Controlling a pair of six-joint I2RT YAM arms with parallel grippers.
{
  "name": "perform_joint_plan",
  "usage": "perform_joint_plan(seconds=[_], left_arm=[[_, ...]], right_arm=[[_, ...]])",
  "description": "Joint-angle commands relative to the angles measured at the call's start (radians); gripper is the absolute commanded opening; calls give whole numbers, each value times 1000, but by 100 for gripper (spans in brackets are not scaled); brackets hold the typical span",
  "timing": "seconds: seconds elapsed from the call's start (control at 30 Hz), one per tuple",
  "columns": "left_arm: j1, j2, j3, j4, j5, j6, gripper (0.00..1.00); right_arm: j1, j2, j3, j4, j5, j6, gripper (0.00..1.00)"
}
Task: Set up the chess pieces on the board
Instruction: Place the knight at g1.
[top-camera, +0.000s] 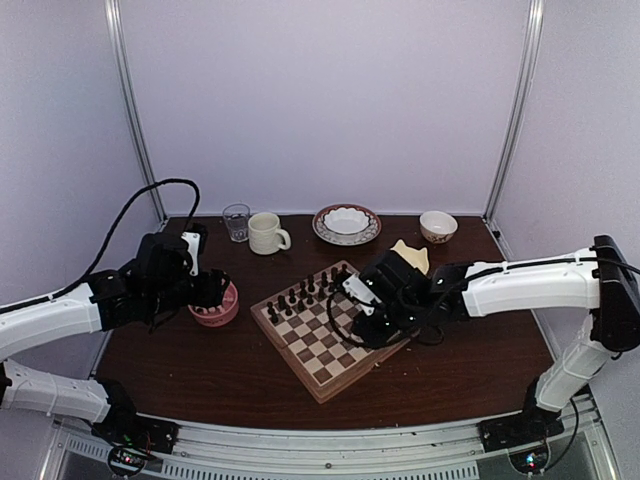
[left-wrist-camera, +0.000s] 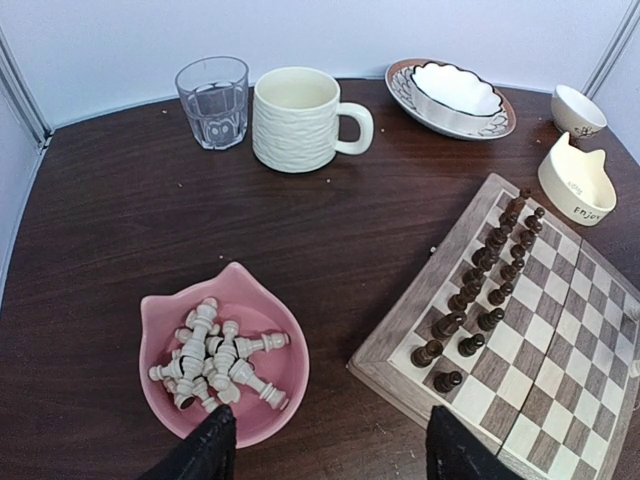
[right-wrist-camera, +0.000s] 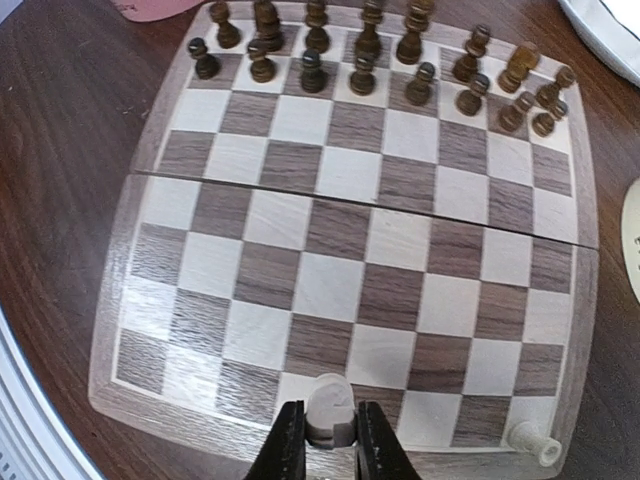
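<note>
One white piece (right-wrist-camera: 533, 441) stands on the board (right-wrist-camera: 250, 290); the right claw (right-wrist-camera: 328, 420) pinches another; the left claw (left-wrist-camera: 328, 420) gapes empty above the pink dish (left-wrist-camera: 155, 308) of others.

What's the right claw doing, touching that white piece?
Touching. Right wrist view shows the right gripper clamped against both sides of the white piece.

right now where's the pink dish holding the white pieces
Top view, left side: the pink dish sits left of the board, under the left end effector.
</note>
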Motion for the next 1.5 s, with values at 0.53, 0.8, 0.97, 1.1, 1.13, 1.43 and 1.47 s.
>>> perform_joint_plan(seconds=[0.53,0.8,0.97,1.1,1.13,1.43,1.47], left_arm=[[5,15,-1,24,19,-9,65],[5,15,2,23,24,-9,65],[5,7,-1,21,26,-9,65],[5,6,0,22,27,-9,65],[5,6,0,22,27,-9,65],[5,4,1,18,30,-9,65],[5,4,1,19,30,-9,65]], right_arm=[[-102,-63,-107,-41,160,39,10],[-131,-42,-114,-40,152,51,11],[-141,-25,-112,-38,137,52,10],[-146,-13,-112,-39,129,53,11],[-148,-10,-110,-39,128,53,11],[-154,4,-109,-49,110,54,14],[-154,2,-108,-50,108,55,14]])
